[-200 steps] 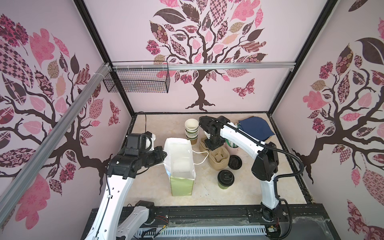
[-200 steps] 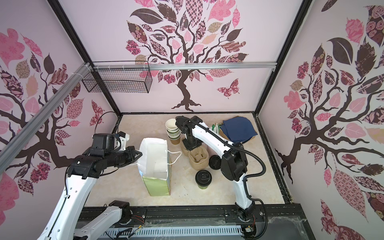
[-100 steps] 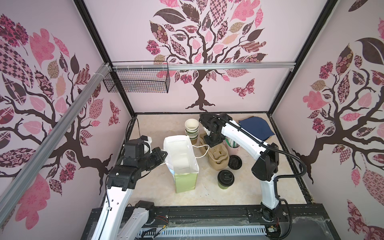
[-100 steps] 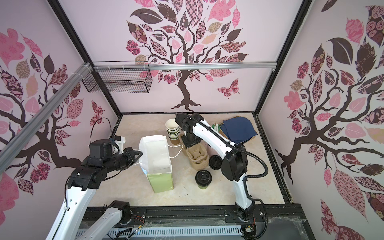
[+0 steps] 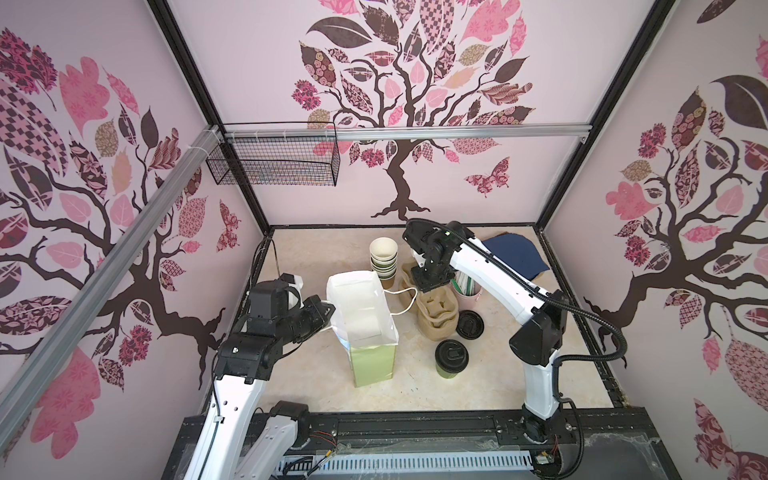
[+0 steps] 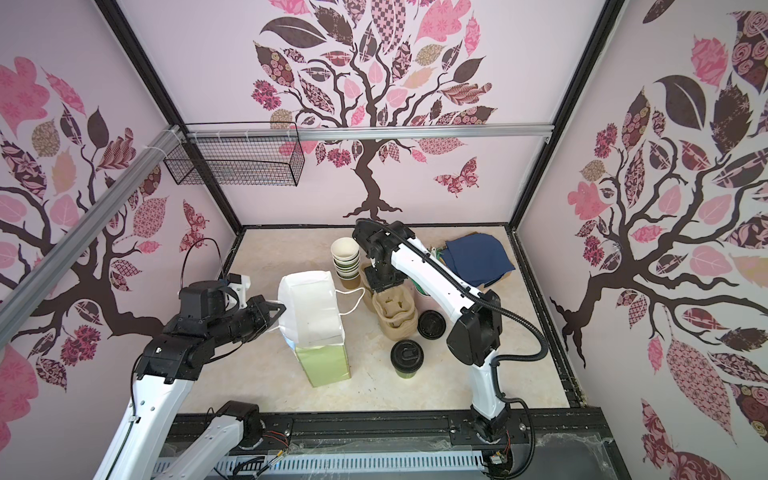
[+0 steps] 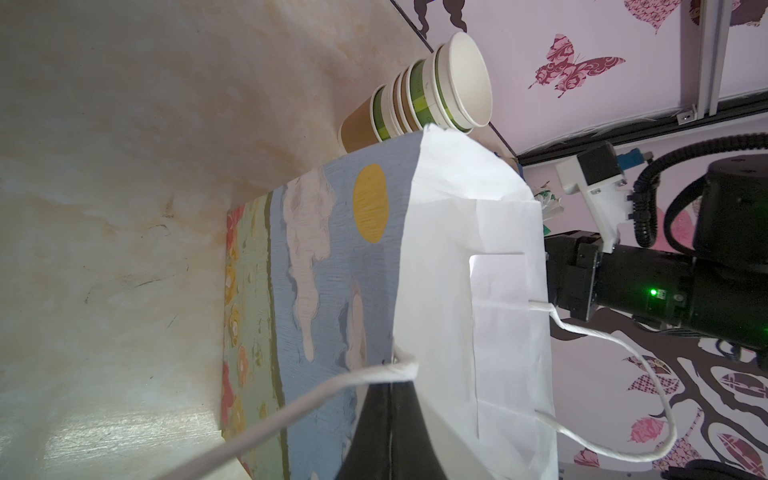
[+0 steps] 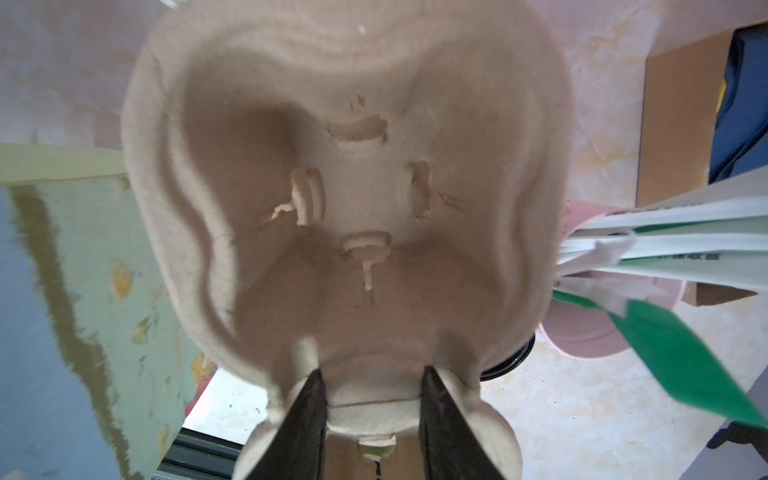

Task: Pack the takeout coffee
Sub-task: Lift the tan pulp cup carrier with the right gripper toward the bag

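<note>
Your left gripper (image 7: 390, 380) is pinched tight on the cord handle of the paper bag (image 7: 449, 249); your right gripper (image 8: 372, 374) clamps the pulp cup carrier (image 8: 353, 187) between part-spread jaws; the takeout coffee (image 5: 451, 356) stands well clear of both.

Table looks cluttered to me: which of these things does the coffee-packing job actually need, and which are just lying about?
In the job:
- lidded coffee cup
- paper bag, held by the left gripper
- pulp cup carrier, gripped by the right gripper

Lying about:
- stack of lidless cups
- loose black lid
- pink cup of wrapped straws
- navy cloth
- wire basket on the wall
</note>
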Robot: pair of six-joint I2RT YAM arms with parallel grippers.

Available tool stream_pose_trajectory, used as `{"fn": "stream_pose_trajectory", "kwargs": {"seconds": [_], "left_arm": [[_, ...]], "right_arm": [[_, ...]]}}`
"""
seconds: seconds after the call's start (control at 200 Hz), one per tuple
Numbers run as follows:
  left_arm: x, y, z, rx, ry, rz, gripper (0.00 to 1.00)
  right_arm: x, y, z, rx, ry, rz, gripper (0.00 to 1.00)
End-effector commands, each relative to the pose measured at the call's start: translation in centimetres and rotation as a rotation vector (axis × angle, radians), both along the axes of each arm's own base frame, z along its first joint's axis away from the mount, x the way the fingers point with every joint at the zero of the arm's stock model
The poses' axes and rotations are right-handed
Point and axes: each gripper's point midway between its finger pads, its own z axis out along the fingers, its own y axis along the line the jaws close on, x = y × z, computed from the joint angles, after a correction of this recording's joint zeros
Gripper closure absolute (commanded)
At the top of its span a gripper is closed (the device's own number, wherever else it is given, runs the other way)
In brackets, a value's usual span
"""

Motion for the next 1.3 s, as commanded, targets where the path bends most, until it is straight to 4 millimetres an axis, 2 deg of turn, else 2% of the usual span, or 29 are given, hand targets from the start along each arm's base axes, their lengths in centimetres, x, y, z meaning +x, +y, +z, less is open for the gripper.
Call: {"fn": "stream_pose_trajectory", "kwargs": {"seconds": [0.0, 0.3, 0.315, 0.66, 1.035, 1.296], "left_arm": [[0.2, -0.1, -0.2, 0.016, -0.021, -0.021, 1.0], [0.2, -0.3, 0.0, 0.026, -0.041, -0.05, 1.0], [0.2, -0.3, 0.0, 0.026, -0.042, -0.051, 1.0], [0.6, -0.6, 0.5, 0.024, -0.057, -0.064, 1.0], [1.6, -0.7, 2.2, 0.017, -0.107, -0.047, 1.0], [2.2, -1.6, 3.4, 0.121, -0.138, -0.084, 1.0]], "right_arm": [[-1.7, -0.5, 4.2, 0.081, -0.033, -0.024, 0.64], [-3.4, -1.4, 8.0, 0.179, -0.072, -0.076, 0.64], [-3.3, -1.3, 9.0, 0.199, -0.091, -0.078, 0.64], [-3.2, -0.6, 17.0, 0.393, -0.246, -0.072, 0.63], [-4.0, 1.3, 21.7, 0.607, -0.28, -0.055, 0.64], [-4.4, 2.9, 23.0, 0.713, -0.253, -0.031, 0.64]]}}
